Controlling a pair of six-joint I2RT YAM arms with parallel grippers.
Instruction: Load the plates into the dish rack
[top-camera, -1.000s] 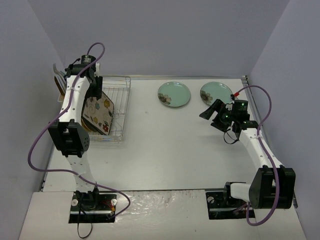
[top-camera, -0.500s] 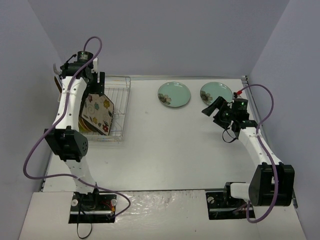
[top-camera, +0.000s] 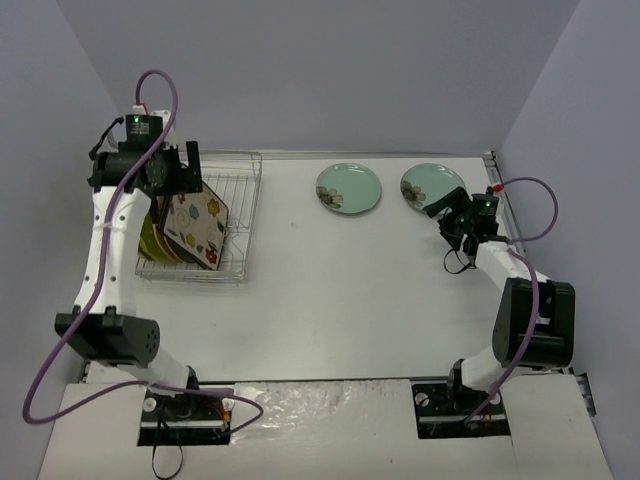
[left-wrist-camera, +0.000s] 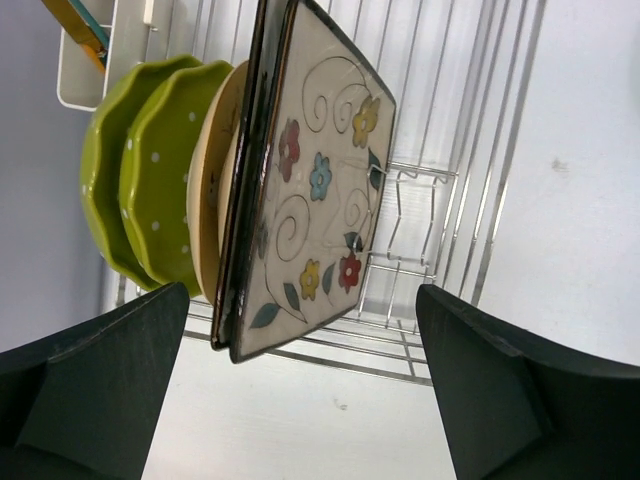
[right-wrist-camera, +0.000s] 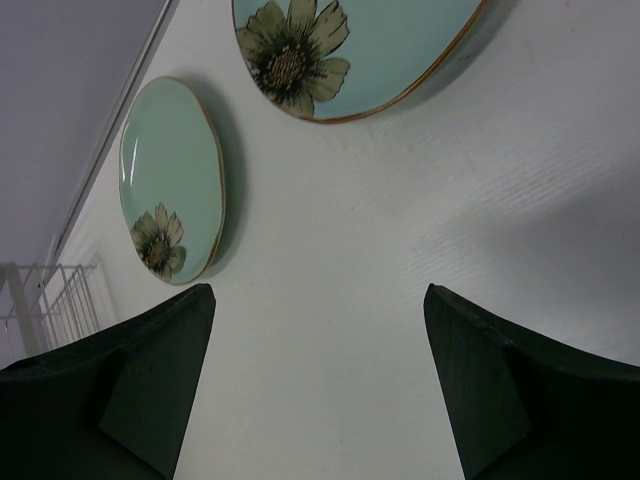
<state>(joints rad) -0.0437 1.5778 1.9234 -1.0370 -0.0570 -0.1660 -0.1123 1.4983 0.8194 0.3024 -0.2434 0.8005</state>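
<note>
The dish rack (top-camera: 232, 200) stands at the far left of the table. On edge in it are two lime-green plates (left-wrist-camera: 140, 190), a cream plate (left-wrist-camera: 212, 180) and two square floral plates (left-wrist-camera: 320, 180), the front one leaning on the one behind. My left gripper (top-camera: 180, 170) hovers open above the rack with nothing between its fingers; in the left wrist view (left-wrist-camera: 302, 292) the square plates sit between and beyond the tips, untouched. Two pale teal plates (top-camera: 348, 188) (top-camera: 428, 185) lie flat on the table. My right gripper (top-camera: 447, 207) is open and empty beside the right one (right-wrist-camera: 360, 50), low over bare table (right-wrist-camera: 319, 290).
A white utensil holder (left-wrist-camera: 100, 60) with an orange and teal item sits at the rack's far end. The rack's right half (left-wrist-camera: 450, 120) holds only bare wires. Purple-grey walls close in the table on the left, back and right.
My left gripper opened wide and drew up and back from the square floral plate, which stays in the rack. My right gripper swung farther right, nearer the right teal plate.
</note>
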